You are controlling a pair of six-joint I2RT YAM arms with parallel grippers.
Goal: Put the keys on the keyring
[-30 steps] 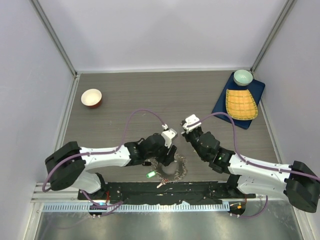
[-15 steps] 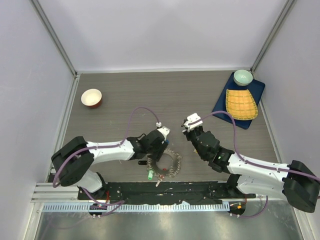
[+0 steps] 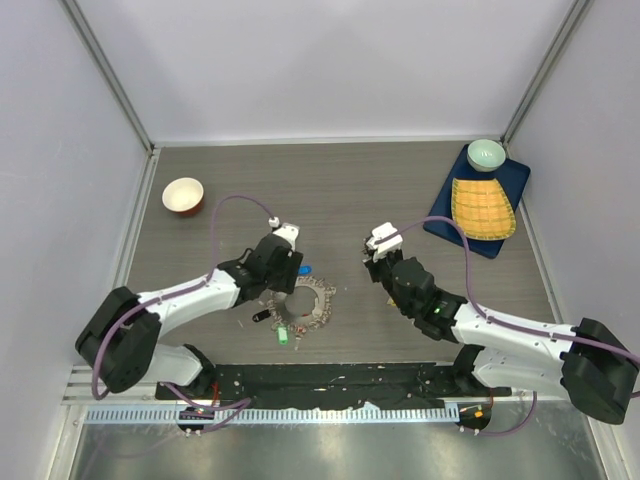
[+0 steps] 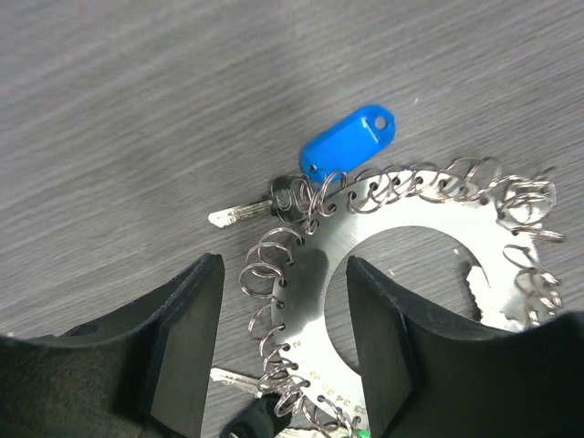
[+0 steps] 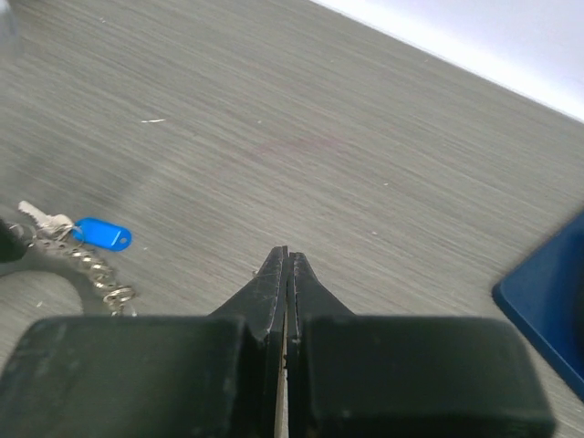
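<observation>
The keyring (image 3: 312, 303) lies flat on the grey table (image 3: 400, 180), near the front edge and a little left of the middle. In the left wrist view it (image 4: 392, 205) shows as a thin metal plate with a round hole, its outer edge lined with small wire loops. Keys (image 4: 239, 214) hang from some of these loops. One with a dark head points away to the left, and a blue tag (image 4: 349, 146) sits at the far side of the ring, touching it. A green tag (image 3: 284, 337) lies at the ring's near-left side. The left gripper (image 3: 290, 292) is over the ring's left part with its jaws spread wide. The wrist view shows its two fingers (image 4: 187, 347) either side of that rim with nothing held between them, but whether they touch the plate cannot be told. The right gripper (image 3: 371, 258) is to the right of the ring and apart from it, above bare table. Its jaws (image 5: 286, 257) are pressed together with nothing between them. From its own camera the blue tag (image 5: 102, 234) shows off to the left. Further out, a red bowl (image 3: 183, 195) stands at the far left. At the far right a blue tray (image 3: 440, 210) carries a yellow mat (image 3: 483, 207) and a pale green bowl (image 3: 486, 153).
</observation>
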